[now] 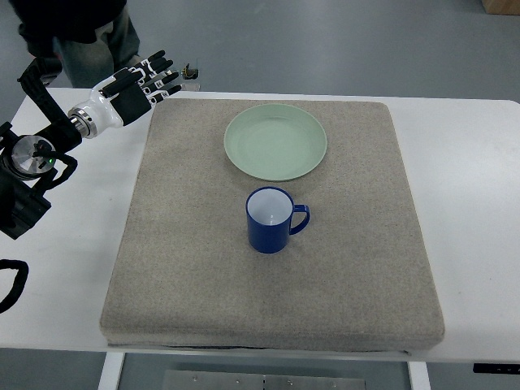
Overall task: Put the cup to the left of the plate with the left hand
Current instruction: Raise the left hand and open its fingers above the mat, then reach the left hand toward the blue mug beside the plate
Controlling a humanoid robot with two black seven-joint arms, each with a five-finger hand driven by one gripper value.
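A blue cup with a white inside stands upright on the beige mat, its handle pointing right. It sits just below the pale green plate, which lies at the mat's far middle. My left hand is raised at the upper left, beyond the mat's far left corner, fingers spread and empty, far from the cup. The right arm is out of view.
The mat lies on a white table. A person's legs stand behind the table at the upper left, close to my left hand. A small dark object sits at the table's far edge.
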